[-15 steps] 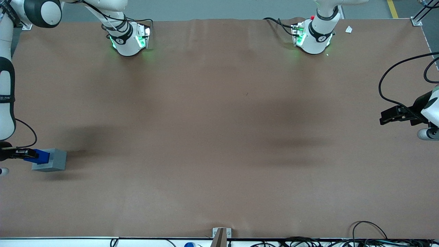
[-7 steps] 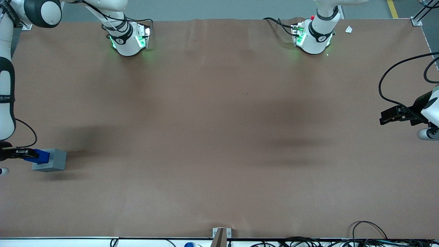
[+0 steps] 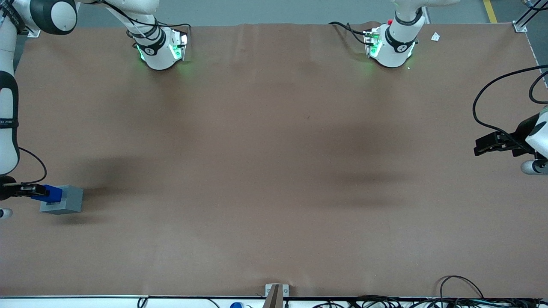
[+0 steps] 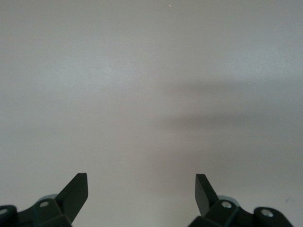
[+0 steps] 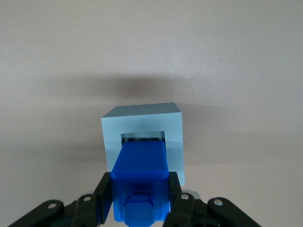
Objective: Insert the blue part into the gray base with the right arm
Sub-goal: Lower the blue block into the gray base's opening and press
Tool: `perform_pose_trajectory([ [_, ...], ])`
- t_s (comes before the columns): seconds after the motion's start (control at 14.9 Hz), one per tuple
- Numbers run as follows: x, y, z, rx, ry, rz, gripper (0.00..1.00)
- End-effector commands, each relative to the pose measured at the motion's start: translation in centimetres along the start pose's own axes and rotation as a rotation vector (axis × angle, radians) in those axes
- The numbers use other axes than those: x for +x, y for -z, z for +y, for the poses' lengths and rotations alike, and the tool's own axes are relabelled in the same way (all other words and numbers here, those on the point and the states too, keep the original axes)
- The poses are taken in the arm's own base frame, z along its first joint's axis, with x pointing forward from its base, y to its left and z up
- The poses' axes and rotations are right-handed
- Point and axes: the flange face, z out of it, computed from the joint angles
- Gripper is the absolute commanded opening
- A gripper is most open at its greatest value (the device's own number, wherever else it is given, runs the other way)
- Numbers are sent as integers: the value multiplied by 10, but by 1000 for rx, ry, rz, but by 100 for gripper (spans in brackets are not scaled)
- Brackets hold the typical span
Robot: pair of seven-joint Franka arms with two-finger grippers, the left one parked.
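Observation:
The gray base (image 3: 65, 201) stands on the brown table at the working arm's end, fairly near the front camera. The blue part (image 3: 49, 193) is held by my gripper (image 3: 37, 191), shut on its two sides. In the right wrist view the blue part (image 5: 141, 176) reaches down into the square recess of the gray base (image 5: 143, 124), its lower end inside the opening. The black fingers (image 5: 105, 190) press against the part's sides, and the stepped stub faces the wrist camera.
The brown table (image 3: 274, 171) stretches wide toward the parked arm's end. Both arm mounts (image 3: 162, 48) stand at the table edge farthest from the front camera. Cables (image 3: 458, 295) lie along the near edge. The table's side edge runs close to the gray base.
The gripper and blue part have stayed almost still, and nothing else has moved.

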Motion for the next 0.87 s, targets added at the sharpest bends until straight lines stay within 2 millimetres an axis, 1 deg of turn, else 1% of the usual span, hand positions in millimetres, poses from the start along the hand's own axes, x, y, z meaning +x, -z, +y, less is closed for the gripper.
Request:
perform_pose_trajectory([
  [0.0,1,-13,1,25,-2,-12,13],
  [0.27,3,-19,-2,37,-4,-10,13],
  [0.81,4,-19,-3,53,-11,1,13],
])
